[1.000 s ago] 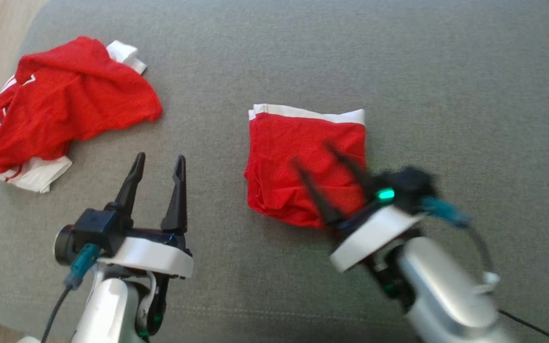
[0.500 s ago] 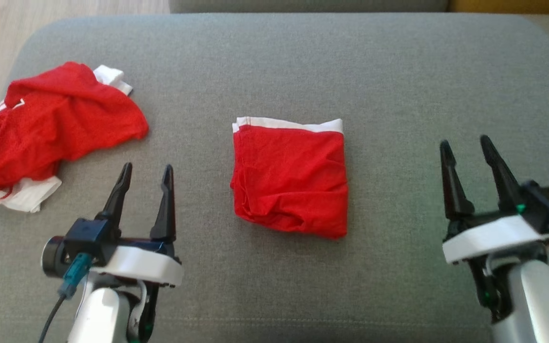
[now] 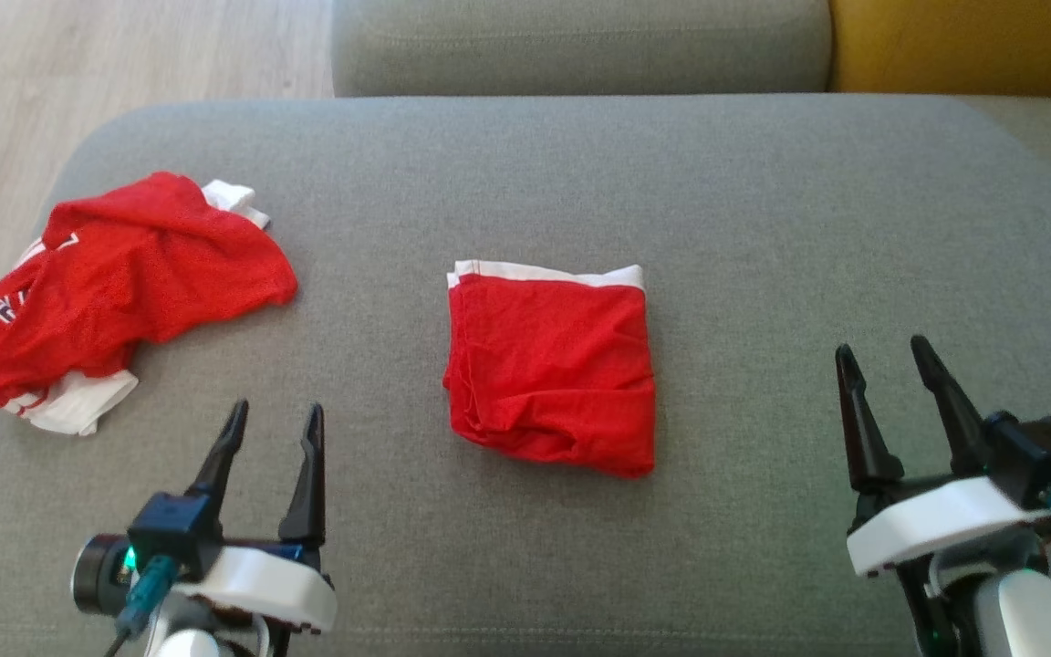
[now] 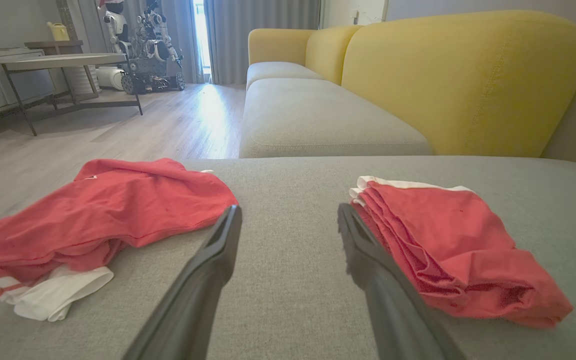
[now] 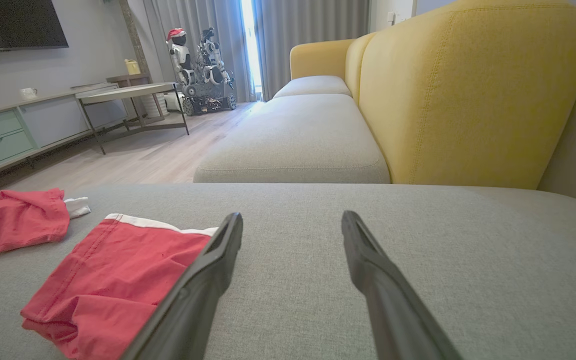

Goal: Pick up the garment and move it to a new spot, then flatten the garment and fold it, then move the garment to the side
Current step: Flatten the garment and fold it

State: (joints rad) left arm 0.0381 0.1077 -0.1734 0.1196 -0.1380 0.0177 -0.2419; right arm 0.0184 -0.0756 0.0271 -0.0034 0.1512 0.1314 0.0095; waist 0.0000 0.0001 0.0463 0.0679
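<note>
at the middle of the grey sofa cushion (image 3: 763, 201) lies the folded red garment (image 3: 551, 374), its white band toward the far edge. near the front edge, the left tool (image 3: 277, 409) and right tool (image 3: 881, 347) hover on either side of it, spread and empty. a crumpled red jersey (image 3: 124, 292) lies by the left edge.

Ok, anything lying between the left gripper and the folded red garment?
No. The head view shows bare grey cushion between the left gripper and the folded garment.
</note>
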